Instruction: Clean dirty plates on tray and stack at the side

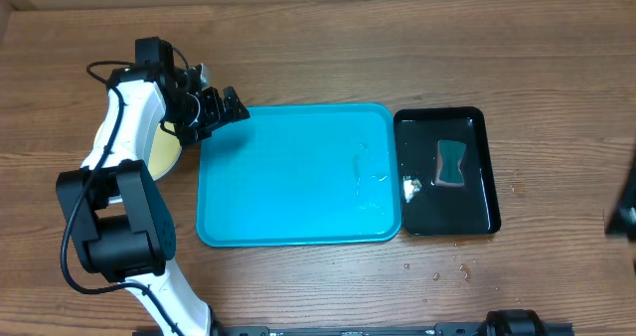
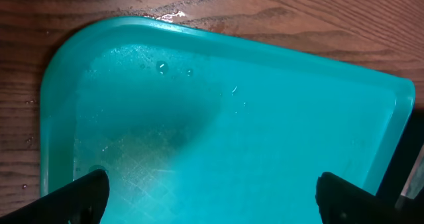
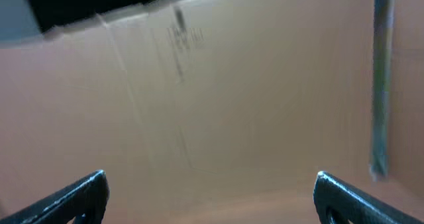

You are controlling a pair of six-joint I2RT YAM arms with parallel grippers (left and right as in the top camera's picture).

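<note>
- On the tabletop, the blue tray (image 1: 298, 177) lies bare and wet, with no plates on it.
- Just left of it, under the left arm (image 1: 124, 127), a pale yellow-green plate (image 1: 167, 155) rests, likely the finished stack.
- Over the tray's corner, the left fingers (image 2: 86, 194) are apart and empty.
- Off to the side, the right fingers (image 3: 79, 197) are apart and empty.
- A sponge (image 1: 452, 164) sits in the black tray (image 1: 477, 202).

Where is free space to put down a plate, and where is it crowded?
The blue tray is bare but for water drops. Bare wood lies behind it and the black tray. Crowded: left of the blue tray, by the left hand and yellow-green plate.
</note>
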